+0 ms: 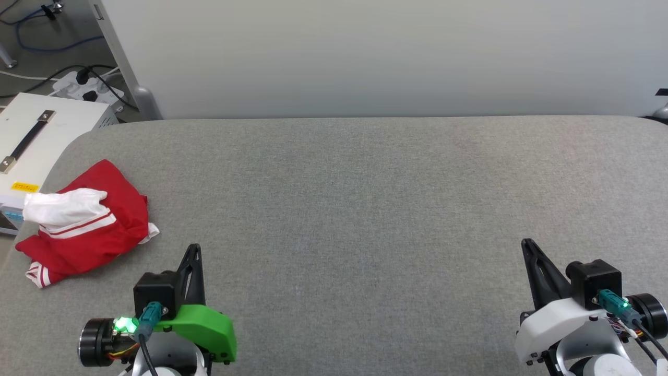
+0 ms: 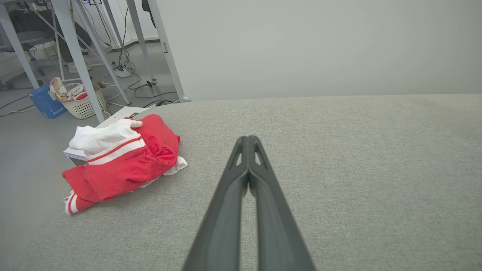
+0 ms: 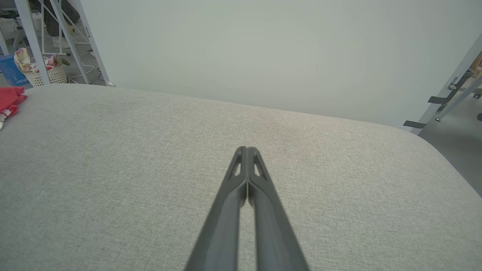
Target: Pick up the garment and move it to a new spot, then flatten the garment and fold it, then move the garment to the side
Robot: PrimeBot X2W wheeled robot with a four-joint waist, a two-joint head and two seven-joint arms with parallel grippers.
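While the red shirt (image 1: pixel 86 224) lies bunched at the left edge of the grey table (image 1: pixel 365 183), the left gripper (image 1: pixel 194 249) and right gripper (image 1: pixel 527 244) are squeezed shut, holding nothing; a clumsy grab could push it off.

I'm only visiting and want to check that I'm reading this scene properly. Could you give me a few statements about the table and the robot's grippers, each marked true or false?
1. The shirt lies crumpled near the left edge of the grey table. True.
2. The left gripper is holding the shirt. False: its fingers are shut on nothing, and it is apart from the shirt.
3. The right gripper is shut. True.
4. The shirt is spread flat and neatly folded. False: it is a rumpled heap with a white sleeve on top.
5. A basket stands on the table. False: the basket stands on the floor beyond the table.
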